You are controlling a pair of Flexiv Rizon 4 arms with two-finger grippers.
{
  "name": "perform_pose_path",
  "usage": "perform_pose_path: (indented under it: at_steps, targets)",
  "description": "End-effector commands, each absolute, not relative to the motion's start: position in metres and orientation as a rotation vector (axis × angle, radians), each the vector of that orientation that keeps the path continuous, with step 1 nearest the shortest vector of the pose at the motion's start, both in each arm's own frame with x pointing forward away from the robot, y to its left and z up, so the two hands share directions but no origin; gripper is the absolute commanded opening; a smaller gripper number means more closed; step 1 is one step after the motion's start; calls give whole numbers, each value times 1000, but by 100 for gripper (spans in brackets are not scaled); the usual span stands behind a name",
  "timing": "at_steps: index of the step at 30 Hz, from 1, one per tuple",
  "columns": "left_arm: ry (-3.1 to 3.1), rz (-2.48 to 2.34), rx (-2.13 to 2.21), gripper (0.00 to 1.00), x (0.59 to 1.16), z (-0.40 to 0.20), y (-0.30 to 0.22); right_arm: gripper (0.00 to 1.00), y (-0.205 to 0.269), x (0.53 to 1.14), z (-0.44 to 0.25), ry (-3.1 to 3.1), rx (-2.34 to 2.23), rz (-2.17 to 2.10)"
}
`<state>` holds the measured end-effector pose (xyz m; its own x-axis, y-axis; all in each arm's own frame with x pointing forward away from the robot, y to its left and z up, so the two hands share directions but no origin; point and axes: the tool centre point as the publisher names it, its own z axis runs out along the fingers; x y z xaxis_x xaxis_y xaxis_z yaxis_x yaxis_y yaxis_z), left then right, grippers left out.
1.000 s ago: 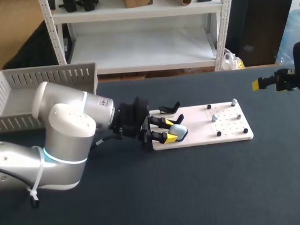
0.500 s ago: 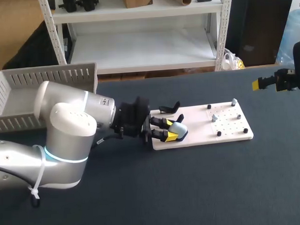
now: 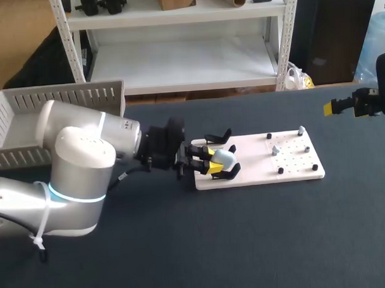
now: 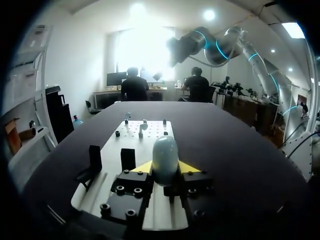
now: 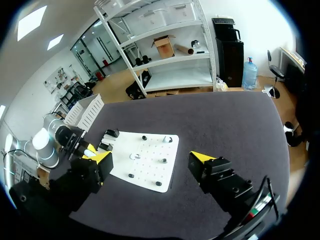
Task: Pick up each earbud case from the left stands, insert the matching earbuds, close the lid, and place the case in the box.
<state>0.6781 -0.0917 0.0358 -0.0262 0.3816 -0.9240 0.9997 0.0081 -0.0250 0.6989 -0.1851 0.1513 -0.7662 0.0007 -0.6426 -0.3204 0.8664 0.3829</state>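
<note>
Blue case half-hidden in left tool

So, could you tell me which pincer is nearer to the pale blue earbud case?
Left. The left pincer is shut on the earbud case at one end of the white board; the right pincer hangs open far beyond its other end.

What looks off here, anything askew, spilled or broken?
Nothing stands out. The left gripper holds the case, closed, at the board's stand end; the board lies flat on the table, nothing spilled. The right gripper hangs open off to the side.
</note>
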Motion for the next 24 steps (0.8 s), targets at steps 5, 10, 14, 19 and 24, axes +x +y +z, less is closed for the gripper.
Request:
perform_pose_path:
  at_steps: [5, 10, 14, 19, 24]
  targets:
    - [1448, -1079, 1470, 0, 666, 63, -75, 100, -186, 700, 150, 2373, -234, 642]
    - [1402, -1138, 1465, 0, 654, 81, -77, 100, -186, 700, 150, 2373, -234, 642]
    - [1373, -1173, 1450, 0, 645, 95, -81, 100, -186, 700, 150, 2373, -234, 642]
    - [1364, -1194, 1436, 0, 640, 103, -82, 100, -186, 700, 150, 2373, -234, 642]
    - [1364, -1194, 1436, 0, 640, 103, -82, 100, -186, 700, 150, 2373, -234, 642]
